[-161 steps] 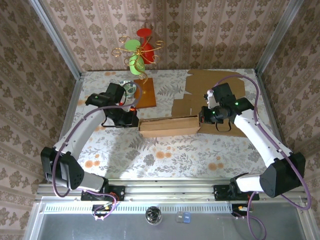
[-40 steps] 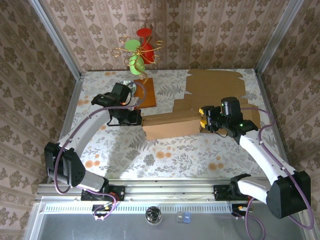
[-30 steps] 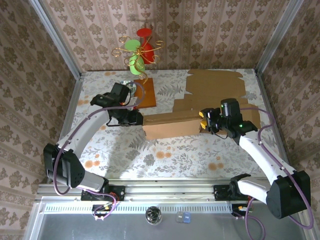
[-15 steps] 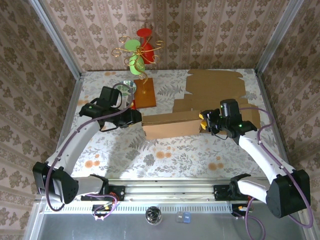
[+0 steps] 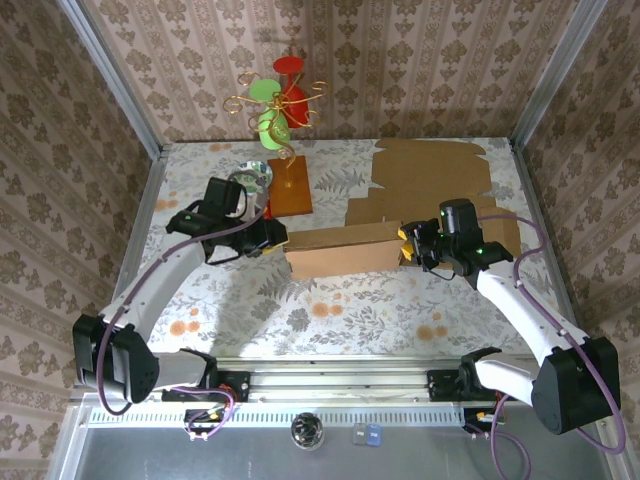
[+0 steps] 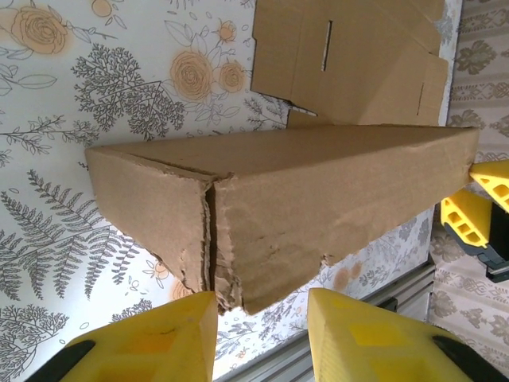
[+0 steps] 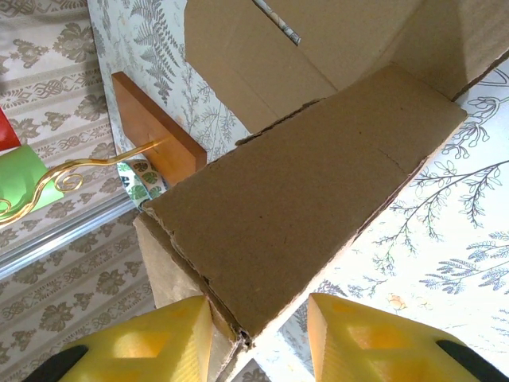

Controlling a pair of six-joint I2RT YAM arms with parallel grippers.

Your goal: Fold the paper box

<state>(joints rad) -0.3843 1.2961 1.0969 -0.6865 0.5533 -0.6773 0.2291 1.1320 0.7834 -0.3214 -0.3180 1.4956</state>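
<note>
The cardboard box lies in the middle of the desk, half formed, a long shallow shape with its long axis running left to right. Its far edge is just in front of a flat cardboard sheet at the back right.

The coming move turns on that axis, since each short end faces one arm. The left tool sits at the left end and the right tool at the right end, so the box is bracketed lengthwise and neither arm is clearly nearer.

Both tools are released. Their yellow fingers are parted wider than the cardboard, and a ragged corner of the box end reaches into each gap. I cannot tell whether either finger presses on it.

Any further folding likely means working inward along the length from both ends together.
</note>
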